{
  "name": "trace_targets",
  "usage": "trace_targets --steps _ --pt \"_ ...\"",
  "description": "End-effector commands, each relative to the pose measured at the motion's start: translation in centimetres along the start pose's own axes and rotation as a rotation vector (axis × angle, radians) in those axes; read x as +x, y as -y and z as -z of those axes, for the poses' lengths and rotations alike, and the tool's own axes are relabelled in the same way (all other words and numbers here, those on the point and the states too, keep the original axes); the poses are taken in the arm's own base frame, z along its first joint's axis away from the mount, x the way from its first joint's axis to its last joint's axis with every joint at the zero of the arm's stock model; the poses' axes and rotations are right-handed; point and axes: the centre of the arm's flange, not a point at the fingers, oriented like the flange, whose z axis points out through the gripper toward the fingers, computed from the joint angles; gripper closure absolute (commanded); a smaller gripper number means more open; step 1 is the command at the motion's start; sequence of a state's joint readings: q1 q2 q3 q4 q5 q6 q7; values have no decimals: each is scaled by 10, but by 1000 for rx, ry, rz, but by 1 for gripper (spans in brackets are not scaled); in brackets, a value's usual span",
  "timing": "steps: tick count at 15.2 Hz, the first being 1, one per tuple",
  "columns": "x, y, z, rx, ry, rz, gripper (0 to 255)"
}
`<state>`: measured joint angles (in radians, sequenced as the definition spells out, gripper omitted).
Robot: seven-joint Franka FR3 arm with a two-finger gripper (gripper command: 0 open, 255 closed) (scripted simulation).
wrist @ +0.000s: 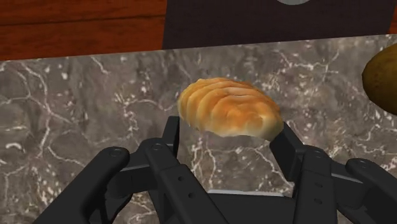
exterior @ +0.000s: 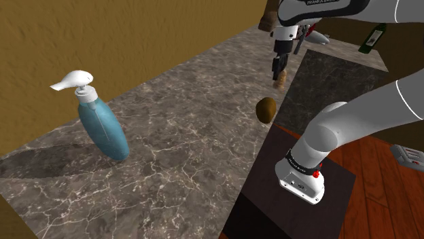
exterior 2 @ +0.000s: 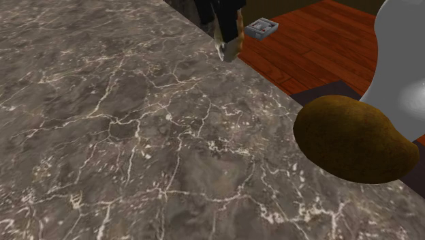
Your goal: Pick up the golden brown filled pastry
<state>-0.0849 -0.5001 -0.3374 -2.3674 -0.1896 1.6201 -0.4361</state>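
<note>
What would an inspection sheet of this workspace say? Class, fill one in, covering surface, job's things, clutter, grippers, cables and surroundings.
Surface: dark veined marble counter.
Job's things: golden brown pastry with a ridged top, between the jaws.
Clutter: blue pump bottle with a white pump, upright, far from the pastry; brown oval lump near the counter's edge, apart from the pastry.
Grippers: black gripper, jaws set against both sides of the pastry.
Cables: nothing seen.
Surroundings: ochre wall; reddish wood floor; green bottle beyond the arm; dark stand.
</note>
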Motion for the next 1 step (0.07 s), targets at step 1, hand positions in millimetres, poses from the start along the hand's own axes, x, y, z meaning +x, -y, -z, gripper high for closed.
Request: trace_targets --steps 1 --pt "-1 1 4 0 0 0 255"
